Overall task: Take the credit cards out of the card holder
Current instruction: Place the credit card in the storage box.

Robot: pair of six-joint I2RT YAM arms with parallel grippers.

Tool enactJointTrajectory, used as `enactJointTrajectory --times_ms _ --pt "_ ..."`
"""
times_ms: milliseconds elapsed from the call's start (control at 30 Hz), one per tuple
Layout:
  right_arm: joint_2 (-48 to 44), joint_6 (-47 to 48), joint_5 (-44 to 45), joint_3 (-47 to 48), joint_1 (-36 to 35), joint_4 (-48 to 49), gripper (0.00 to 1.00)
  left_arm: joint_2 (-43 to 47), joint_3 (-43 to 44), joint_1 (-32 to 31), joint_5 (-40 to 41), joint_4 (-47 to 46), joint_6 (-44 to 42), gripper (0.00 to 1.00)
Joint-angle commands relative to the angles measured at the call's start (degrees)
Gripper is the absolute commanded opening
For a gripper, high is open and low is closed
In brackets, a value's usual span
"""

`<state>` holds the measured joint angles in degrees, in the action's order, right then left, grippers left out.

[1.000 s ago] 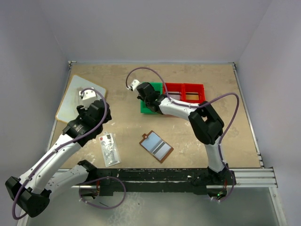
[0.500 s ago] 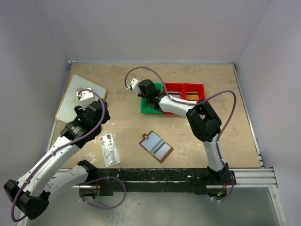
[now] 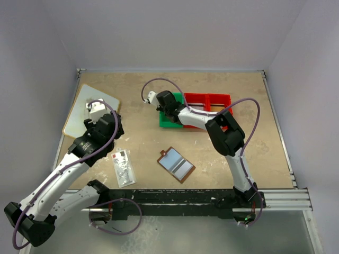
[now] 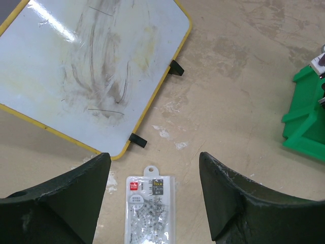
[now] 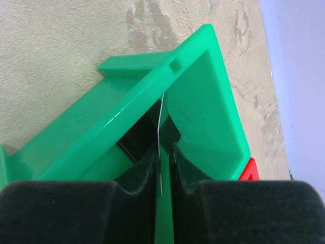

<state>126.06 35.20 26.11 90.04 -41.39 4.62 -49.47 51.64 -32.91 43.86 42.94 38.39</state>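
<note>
The card holder (image 3: 176,164) is a brown wallet lying open on the table's near middle, its bluish-grey pockets facing up. My right gripper (image 5: 162,145) hangs inside the green bin (image 5: 203,101) at the back centre (image 3: 165,123). A thin credit card (image 5: 160,127) stands edge-on between its fingers. It leans on the left finger, and a narrow gap shows beside the right finger. My left gripper (image 4: 152,157) is open and empty above the table, far left of the card holder.
A clear packet with a red mark (image 4: 151,208) (image 3: 122,168) lies just below the left gripper. A yellow-edged whiteboard (image 3: 85,108) lies at the back left. Two red bins (image 3: 207,101) adjoin the green bin on its right.
The right gripper has edged slightly back and down into the green bin, and its fingers have parted a little around the card. The left arm shifted slightly, then held still.
</note>
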Motion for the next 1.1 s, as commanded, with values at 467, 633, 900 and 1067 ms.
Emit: enactJointTrajectory --times_ms 467,633,900,1067 --pt "-3.2 -1.1 -1.4 -1.2 1.7 -1.9 0.37 -0.3 -0.1 0.2 0.3 -1.3 0.4 0.68" --pt "-3.7 -1.9 -1.2 -1.5 1.7 -2.8 0.4 -0.5 -0.2 0.3 -0.1 -1.4 0.2 0.67" --pt "-4.5 -4.5 -2.1 -1.9 1.7 -2.8 0.43 -0.9 -0.2 0.3 -0.4 -1.5 0.1 0.66" --pt "-4.8 -5.3 -0.6 -2.0 1.8 -1.0 0.46 -0.9 -0.2 0.2 -0.5 -1.5 0.0 0.66"
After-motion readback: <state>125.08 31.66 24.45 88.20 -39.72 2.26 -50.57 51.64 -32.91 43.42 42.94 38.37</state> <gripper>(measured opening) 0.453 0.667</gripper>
